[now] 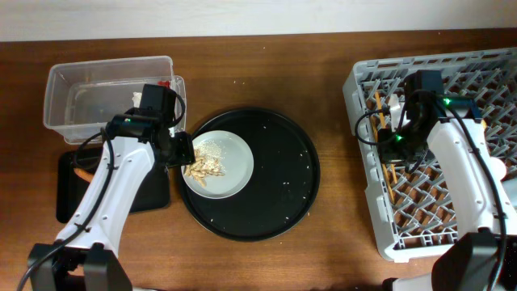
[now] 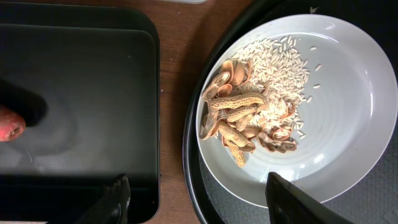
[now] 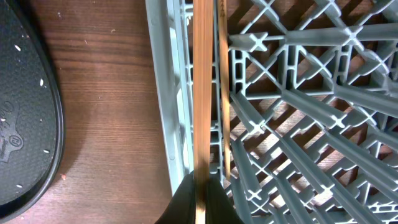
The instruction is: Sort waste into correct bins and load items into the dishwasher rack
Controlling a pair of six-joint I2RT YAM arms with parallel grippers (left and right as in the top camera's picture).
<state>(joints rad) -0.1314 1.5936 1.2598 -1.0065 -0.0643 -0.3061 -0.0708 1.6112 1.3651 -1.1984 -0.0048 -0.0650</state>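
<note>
The pale plate (image 1: 234, 174) lies on the round black tray (image 1: 275, 174) and carries beige food scraps (image 2: 239, 121) and white rice grains (image 2: 280, 62). My left gripper (image 2: 199, 202) is open over the plate's left edge (image 2: 348, 99), one finger above the shallow black tray (image 2: 81, 106). An orange carrot stick (image 2: 9, 124) lies in that tray. My right gripper (image 3: 200, 199) is shut on a wooden chopstick (image 3: 202, 93) over the left side of the grey dishwasher rack (image 1: 452, 89). A second chopstick (image 3: 224, 93) lies beside it in the rack (image 3: 298, 93).
The clear plastic tub (image 1: 97, 77) stands at the back left with a bit of red wrapper (image 1: 165, 83) showing at its right wall. The round black tray's edge shows in the right wrist view (image 3: 25, 93), strewn with rice grains. Cups and bowl are out of view.
</note>
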